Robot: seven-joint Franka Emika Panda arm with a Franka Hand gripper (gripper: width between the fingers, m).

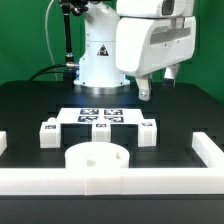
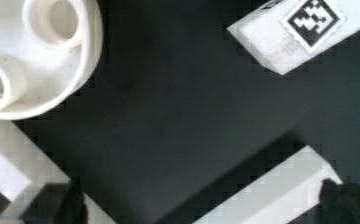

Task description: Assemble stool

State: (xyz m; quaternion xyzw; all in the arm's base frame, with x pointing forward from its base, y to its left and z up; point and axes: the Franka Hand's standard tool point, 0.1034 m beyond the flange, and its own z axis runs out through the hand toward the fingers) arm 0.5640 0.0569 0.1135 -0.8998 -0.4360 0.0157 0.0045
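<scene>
- A black table point(image 1: 30, 110) fills the scene, with green walls point(image 1: 25, 40) behind it.
- The round seat disc point(image 1: 98, 160) lies flat, just beside the white border rail point(image 1: 120, 183).
- One tagged leg point(image 1: 48, 133) rests at the exterior view's left of the marker board point(image 1: 100, 113), and another leg point(image 1: 148, 129) at its right.
- The gripper point(image 1: 147, 92) hangs above the table, with its jaws apart and nothing between them.

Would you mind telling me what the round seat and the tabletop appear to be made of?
The round seat looks like matte white plastic: uniform colour, smooth moulded holes. The tabletop seems matte black cloth or sheet; which is unclear.
</scene>
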